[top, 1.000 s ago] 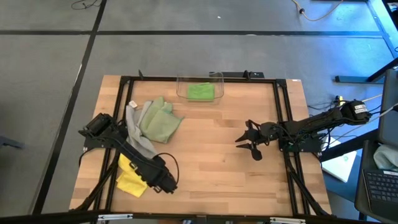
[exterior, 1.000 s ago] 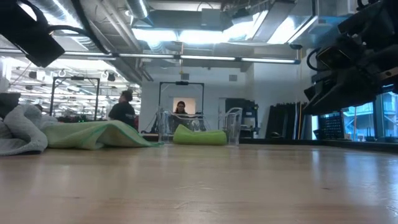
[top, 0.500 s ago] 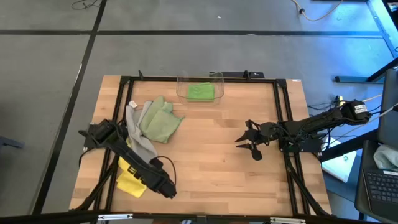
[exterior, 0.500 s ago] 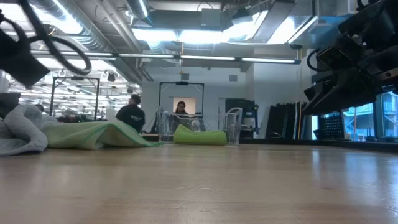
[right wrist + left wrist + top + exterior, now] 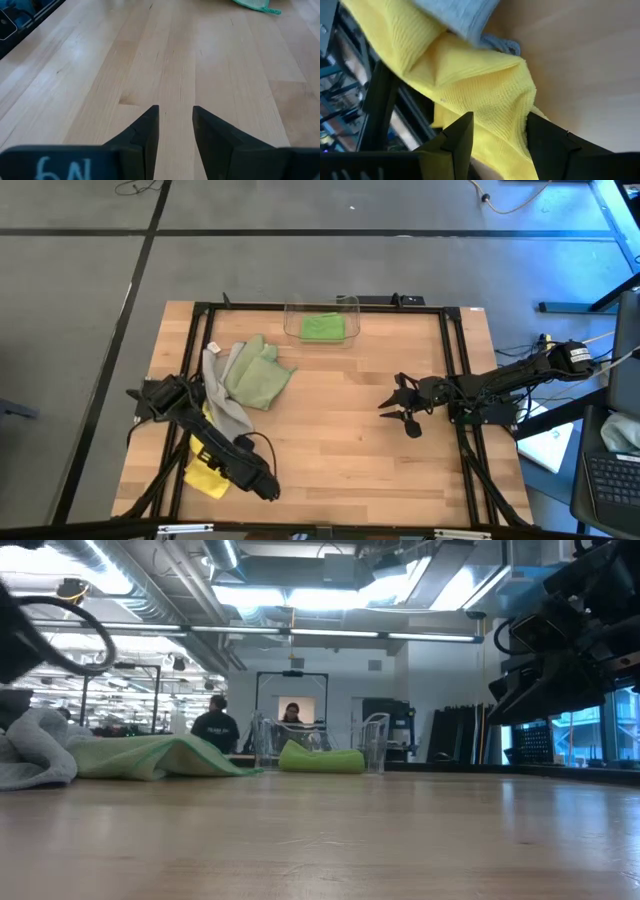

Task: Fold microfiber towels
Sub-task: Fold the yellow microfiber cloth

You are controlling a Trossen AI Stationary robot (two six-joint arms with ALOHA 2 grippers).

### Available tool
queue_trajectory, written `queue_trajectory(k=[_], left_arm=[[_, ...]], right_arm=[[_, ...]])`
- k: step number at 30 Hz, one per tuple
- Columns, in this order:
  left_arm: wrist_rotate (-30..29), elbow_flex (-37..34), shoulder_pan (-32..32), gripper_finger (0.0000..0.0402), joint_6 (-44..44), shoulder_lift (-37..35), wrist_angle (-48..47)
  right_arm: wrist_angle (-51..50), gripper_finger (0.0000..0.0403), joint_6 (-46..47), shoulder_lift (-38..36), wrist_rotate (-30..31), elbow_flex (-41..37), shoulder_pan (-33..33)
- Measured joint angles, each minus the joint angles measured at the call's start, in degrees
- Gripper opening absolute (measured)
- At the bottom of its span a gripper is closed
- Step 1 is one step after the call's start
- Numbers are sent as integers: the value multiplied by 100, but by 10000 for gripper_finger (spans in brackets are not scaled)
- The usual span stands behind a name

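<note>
— At the tabletop's front left corner, what do you have?
— Your left gripper (image 5: pixel 495 132) is over the yellow towel (image 5: pixel 205 470), its fingers (image 5: pixel 457 135) part open.
— The other towels?
— The grey towel (image 5: pixel 222 402) and pale sage towel (image 5: pixel 258 375) lie heaped by the left edge; the bright green towel (image 5: pixel 322 327) sits in the clear bin (image 5: pixel 292 320) at the back edge.
— The right gripper (image 5: pixel 402 410)?
— Parted, holding nothing, near the right edge.
</note>
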Motion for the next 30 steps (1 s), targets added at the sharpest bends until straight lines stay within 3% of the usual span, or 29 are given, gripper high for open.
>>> queue_trajectory(k=[12, 15, 21, 27, 30], left_arm=[[50, 0, -157, 150, 20, 0, 247], [55, 0, -161, 116, 99, 0, 401], [99, 2, -136, 10, 697, -3, 473], [-563, 750, 112, 2, 1254, -7, 390], [-1312, 1494, 265, 2, 1635, -11, 308]], right_arm=[[4, 122, 14, 0, 1, 0, -1], [5, 122, 14, 0, 1, 0, -1], [8, 122, 9, 0, 3, 0, 0], [13, 122, 1, 0, 5, 0, -2], [38, 122, -4, 0, 7, 0, -2]])
